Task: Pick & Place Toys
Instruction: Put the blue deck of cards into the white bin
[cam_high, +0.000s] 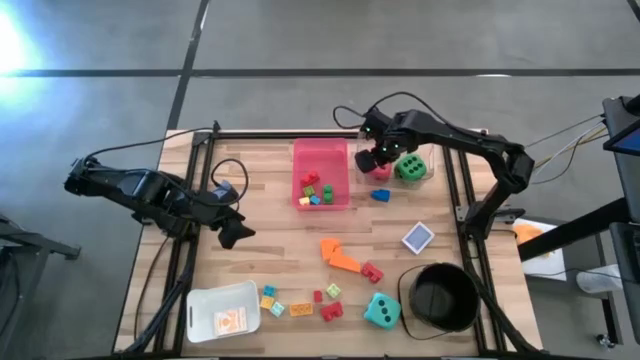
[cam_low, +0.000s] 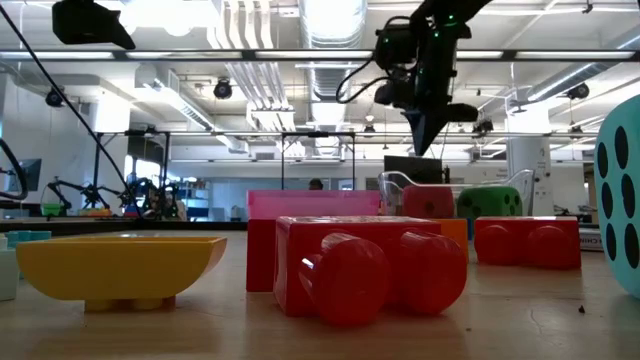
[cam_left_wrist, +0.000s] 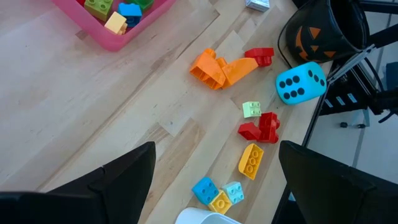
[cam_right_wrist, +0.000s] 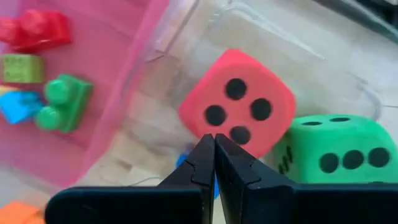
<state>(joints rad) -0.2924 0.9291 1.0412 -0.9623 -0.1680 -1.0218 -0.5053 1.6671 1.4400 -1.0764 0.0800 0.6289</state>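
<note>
The right end effector is seen with its two dark fingers pressed together and nothing between them, poised just above the red dotted foam die. That die lies inside a clear plastic container, touching the green dotted foam die, apparently sorted apart from the small plastic bricks gathered in the pink rectangular tray alongside. The left end effector is held spread wide and empty over the wooden desk, seemingly kept waiting. Loose bricks and a teal dotted die remain scattered near the black round bucket.

robotics lab: exposed ceiling ducts, strip lights, concrete floor, more robot arms behind.
</note>
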